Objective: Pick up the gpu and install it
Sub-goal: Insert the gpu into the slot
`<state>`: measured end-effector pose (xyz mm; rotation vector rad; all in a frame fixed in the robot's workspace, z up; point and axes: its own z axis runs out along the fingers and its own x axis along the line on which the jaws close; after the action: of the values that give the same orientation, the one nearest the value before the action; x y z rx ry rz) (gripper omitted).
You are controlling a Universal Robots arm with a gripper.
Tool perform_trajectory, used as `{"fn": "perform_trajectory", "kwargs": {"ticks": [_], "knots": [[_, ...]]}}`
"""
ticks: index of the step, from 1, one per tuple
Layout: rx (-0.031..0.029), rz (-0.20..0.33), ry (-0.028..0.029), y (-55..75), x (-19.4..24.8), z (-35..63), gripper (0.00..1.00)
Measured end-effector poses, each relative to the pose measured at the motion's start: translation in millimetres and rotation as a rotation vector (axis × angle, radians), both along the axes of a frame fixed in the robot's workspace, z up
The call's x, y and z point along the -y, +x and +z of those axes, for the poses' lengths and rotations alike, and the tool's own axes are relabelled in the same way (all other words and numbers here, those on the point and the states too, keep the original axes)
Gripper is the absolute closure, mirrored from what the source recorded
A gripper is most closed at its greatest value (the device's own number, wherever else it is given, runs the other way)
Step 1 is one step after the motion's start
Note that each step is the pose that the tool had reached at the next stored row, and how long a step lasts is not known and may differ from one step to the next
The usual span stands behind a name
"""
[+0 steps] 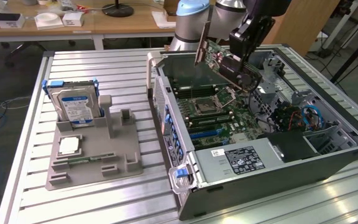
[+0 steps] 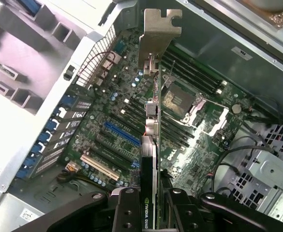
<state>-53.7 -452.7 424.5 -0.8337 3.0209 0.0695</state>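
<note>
One slatted metal counter (image 1: 92, 65) carries the parts. A second, wooden counter (image 1: 129, 25) is seen behind the open computer case (image 1: 278, 184). To the exterior view's left of the case, one gray holder (image 1: 95, 163) is placed, with one hard drive (image 1: 73, 105) standing in it. Above the case's motherboard (image 1: 223, 121), one gpu (image 1: 211, 50) is held tilted and unseated, clamped between the fingers of the tool (image 2: 153, 212).

gpu (image 2: 150, 159) end hidden btw gripper (image 2: 152, 195) fingers (image 2: 127, 210); arm (image 1: 188, 28) cropped at ext. view edge
</note>
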Motion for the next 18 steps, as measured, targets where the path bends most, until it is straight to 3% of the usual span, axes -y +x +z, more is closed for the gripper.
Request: {"fn": "perform_trajectory", "kwargs": {"ticks": [18], "knots": [[0.0000,0.136,-0.0001,0.0,0.0,0.0,0.74]]}}
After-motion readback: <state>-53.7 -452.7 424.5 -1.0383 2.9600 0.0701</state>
